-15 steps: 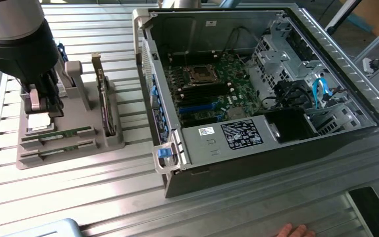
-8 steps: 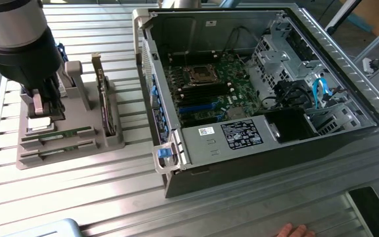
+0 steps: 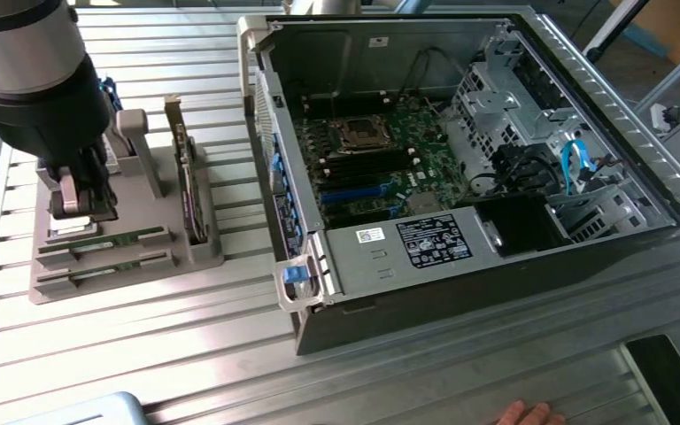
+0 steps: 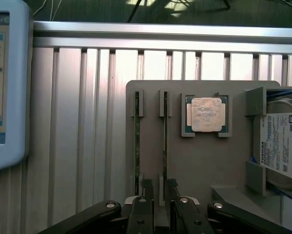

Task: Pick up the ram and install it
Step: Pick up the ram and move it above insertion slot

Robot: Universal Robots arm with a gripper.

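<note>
Two green ram sticks stand on edge in slots of a grey holder (image 3: 198, 257). In the exterior view they are the near stick (image 3: 102, 273) and the far stick (image 3: 121, 240). In the wrist view they are one ram stick (image 4: 137, 141) and another ram stick (image 4: 165, 146) beside the CPU (image 4: 206, 114). My gripper (image 3: 84, 212) hangs over the holder at the exterior view's left. Its fingers (image 4: 146, 190) stand open, apart from the boards. In the wrist view the gripper (image 4: 159, 187) straddles one end of the stick nearer the CPU. Nothing is held.
An upright expansion card (image 3: 187, 177) and a hard drive (image 4: 282, 146) share the holder. The open computer case (image 3: 636, 115) with its motherboard (image 3: 370, 164) lies at the exterior view's right. A light-blue screen device (image 4: 4, 83) lies beside the holder. A hand (image 3: 529, 414) rests at the table's near edge.
</note>
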